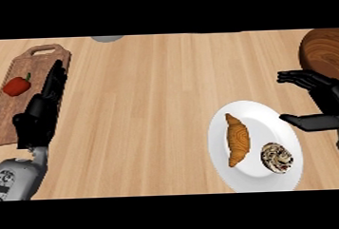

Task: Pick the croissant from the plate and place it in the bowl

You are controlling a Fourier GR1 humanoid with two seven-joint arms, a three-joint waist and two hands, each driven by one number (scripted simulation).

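Left hand [44, 104] rests open, fingers straight, over the board [11, 115], well apart. Croissant [237, 139] lies lengthwise on the plate [250, 113], just left of the right hand [320, 101], fingers spread, nearer. Bowl [324, 49] beyond.

The counter [158, 102] is evenly and brightly lit, no visible shadows being cast beside the right hand [319, 90] or under the plate [253, 111] near it.
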